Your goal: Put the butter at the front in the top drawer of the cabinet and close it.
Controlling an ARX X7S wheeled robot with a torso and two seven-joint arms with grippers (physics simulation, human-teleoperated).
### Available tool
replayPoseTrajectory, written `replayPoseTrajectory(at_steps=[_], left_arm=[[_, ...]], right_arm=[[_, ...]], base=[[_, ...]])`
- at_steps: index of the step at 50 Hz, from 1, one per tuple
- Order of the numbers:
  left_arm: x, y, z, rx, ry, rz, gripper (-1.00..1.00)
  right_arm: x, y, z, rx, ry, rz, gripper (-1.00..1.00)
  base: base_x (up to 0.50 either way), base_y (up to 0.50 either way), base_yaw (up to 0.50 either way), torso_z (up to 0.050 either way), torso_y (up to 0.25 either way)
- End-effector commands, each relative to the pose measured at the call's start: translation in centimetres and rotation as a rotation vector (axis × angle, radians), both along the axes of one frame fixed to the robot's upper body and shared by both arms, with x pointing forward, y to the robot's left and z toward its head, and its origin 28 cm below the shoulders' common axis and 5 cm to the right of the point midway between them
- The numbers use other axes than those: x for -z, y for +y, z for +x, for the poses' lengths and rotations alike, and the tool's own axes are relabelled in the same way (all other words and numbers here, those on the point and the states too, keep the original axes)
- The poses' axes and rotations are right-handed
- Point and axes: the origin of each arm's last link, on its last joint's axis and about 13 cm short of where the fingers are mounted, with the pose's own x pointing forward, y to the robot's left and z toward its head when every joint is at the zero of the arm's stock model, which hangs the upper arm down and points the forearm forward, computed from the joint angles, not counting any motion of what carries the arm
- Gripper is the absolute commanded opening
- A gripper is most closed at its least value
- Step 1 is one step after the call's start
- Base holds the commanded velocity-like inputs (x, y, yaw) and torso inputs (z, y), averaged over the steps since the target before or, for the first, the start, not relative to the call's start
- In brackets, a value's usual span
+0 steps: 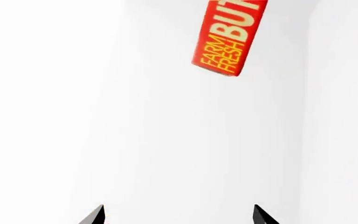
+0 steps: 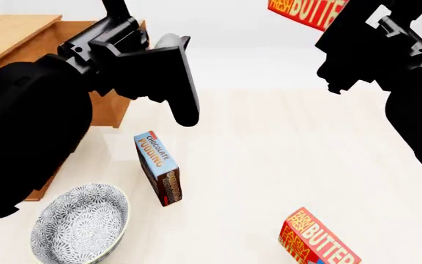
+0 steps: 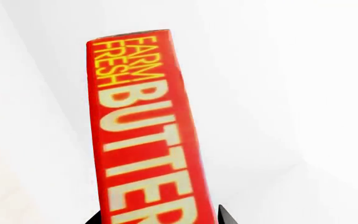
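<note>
My right gripper [image 3: 157, 219] is shut on a red "FARM FRESH BUTTER" carton [image 3: 145, 140] and holds it high in the air; it shows at the top of the head view [image 2: 303, 12] under the right gripper [image 2: 339, 25]. A second, like butter carton [image 2: 320, 242] lies on the table at the front right. My left gripper [image 1: 179, 217] is open and empty, and faces the raised carton [image 1: 229, 37] from a distance. In the head view the left gripper [image 2: 178, 82] hangs beside the pulled-out top drawer [image 2: 117, 110] of the orange-brown cabinet [image 2: 9, 30].
A blue-and-brown "CHOCOLATE PUDDING" box [image 2: 160, 168] stands on the pale table [image 2: 270, 165] in front of the drawer. A patterned grey bowl [image 2: 83, 225] sits at the front left. My left arm hides most of the cabinet front and the lower drawers.
</note>
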Motion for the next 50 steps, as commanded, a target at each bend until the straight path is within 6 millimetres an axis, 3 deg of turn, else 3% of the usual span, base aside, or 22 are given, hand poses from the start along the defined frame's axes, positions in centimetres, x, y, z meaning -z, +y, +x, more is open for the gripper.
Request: replayPoseTrajectory(at_steps=[1, 22, 50], left_arm=[[1.9, -0.4, 0.4, 0.036, -0.014, 0.075, 1.00], [4.8, -1.6, 1.4, 0.085, 0.028, 0.107, 1.00], [5.7, -2.6, 2.3, 0.115, 0.054, 0.109, 1.00]], right_arm=[[-1.1, -0.4, -1.0, 0.040, -0.159, -0.057, -1.00], [0.0, -0.1, -2.1, 0.010, -0.137, -0.057, -1.00], [0.6, 1.0, -3.5, -0.040, -0.124, -0.180, -1.00]], base=[[0.00, 0.00, 0.00, 0.000, 0.010], [0.00, 0.00, 0.00, 0.000, 0.001], [0.00, 0.00, 0.00, 0.000, 0.001]])
